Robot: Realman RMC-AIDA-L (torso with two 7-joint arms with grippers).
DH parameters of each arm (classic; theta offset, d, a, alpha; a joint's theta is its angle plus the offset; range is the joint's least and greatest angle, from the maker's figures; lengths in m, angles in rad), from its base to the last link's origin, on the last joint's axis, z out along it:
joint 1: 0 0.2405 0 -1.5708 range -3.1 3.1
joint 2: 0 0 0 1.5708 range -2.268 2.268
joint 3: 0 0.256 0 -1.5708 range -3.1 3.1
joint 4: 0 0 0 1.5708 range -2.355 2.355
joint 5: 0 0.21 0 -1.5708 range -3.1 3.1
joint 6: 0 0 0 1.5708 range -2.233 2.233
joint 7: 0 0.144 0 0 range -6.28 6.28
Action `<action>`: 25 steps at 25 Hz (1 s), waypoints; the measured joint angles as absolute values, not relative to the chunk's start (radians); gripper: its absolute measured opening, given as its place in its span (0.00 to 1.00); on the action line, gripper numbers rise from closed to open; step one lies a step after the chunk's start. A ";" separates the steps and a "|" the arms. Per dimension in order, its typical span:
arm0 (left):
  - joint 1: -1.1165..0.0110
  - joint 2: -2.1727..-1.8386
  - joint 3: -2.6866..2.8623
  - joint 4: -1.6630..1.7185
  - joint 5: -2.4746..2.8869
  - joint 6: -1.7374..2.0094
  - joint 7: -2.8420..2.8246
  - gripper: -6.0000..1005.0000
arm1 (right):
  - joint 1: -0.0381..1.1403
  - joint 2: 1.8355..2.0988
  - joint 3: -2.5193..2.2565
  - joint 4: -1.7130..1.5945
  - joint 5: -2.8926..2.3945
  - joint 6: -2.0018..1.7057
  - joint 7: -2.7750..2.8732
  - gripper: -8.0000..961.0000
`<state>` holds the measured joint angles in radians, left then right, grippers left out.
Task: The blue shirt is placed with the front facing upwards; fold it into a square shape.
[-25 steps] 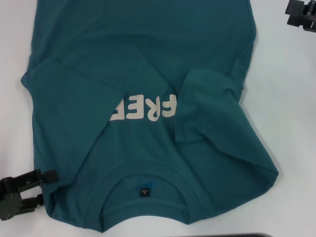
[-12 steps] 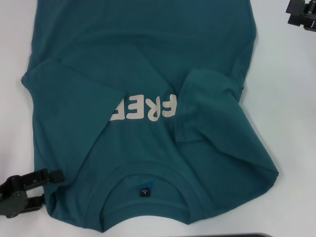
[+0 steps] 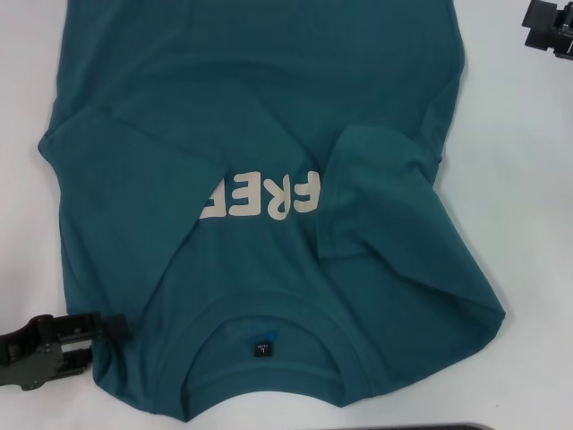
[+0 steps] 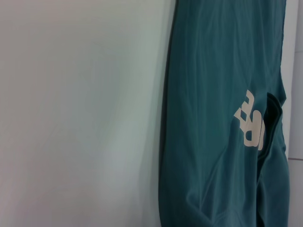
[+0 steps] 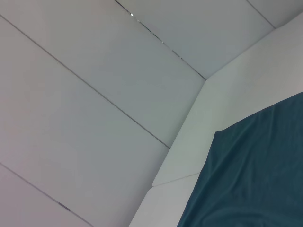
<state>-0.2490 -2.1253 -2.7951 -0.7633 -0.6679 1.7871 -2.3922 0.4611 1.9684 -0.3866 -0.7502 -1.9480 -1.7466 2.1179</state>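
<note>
The blue shirt [image 3: 260,116] lies front up on the white table [image 3: 528,224], with its collar [image 3: 264,315] and black neck label [image 3: 261,346] at the near edge. The cream letters [image 3: 269,197] read upside down and are partly covered by cloth folded in from the left. The right sleeve [image 3: 380,193] is folded in over the chest. My left gripper [image 3: 103,345] is low at the near left, open, with its upper fingertip touching the shirt's shoulder edge. My right gripper [image 3: 548,27] sits at the far right, off the shirt. The wrist views show shirt [image 4: 213,94] and hem [image 5: 255,175].
Bare white table surrounds the shirt on the left, right and near sides. A dark strip [image 3: 448,427] runs along the near edge of the head view. Panel seams [image 5: 118,113] cross the surface beyond the shirt in the right wrist view.
My left gripper has moved right and slightly down, reaching the shirt's near left shoulder edge. The right gripper has drifted a little farther toward the far right corner. The shirt's near left shoulder edge has moved slightly right.
</note>
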 joint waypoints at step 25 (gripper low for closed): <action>-0.245 -2.128 -2.841 -0.796 -0.679 1.837 -2.381 0.05 | 0.463 1.955 -0.387 -0.713 -1.939 -1.737 2.115 0.94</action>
<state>-0.2455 -2.1276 -2.8412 -0.7957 -0.6789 1.8366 -2.3807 0.4627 1.9552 -0.3865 -0.7125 -1.9388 -1.7366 2.1153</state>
